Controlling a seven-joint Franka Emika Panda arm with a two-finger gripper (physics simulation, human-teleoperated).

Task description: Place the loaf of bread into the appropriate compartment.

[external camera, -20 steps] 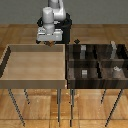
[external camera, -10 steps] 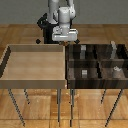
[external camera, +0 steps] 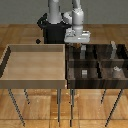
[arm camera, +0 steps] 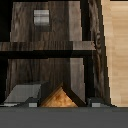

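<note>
Bread first: the loaf of bread shows in the wrist view as a small tan-brown wedge sitting right between the two grey fingertips, touching them on both sides, so I judge the gripper clamped on it, jaws narrowed to the loaf's width. The loaf is too small to show any long axis. In the exterior view the loaf shows as a small orange-brown patch under the gripper, which hangs over the far side of the dark four-section bin, near the divider edge on the exterior view's left.

The compartment lies below and toward the camera from the gripper, so the coming move is a short carry that way and then down.

Counted: one loaf, one arm, one bin of four sections, one tan tray, and four small grey blocks that I can pick out in the bin.
</note>
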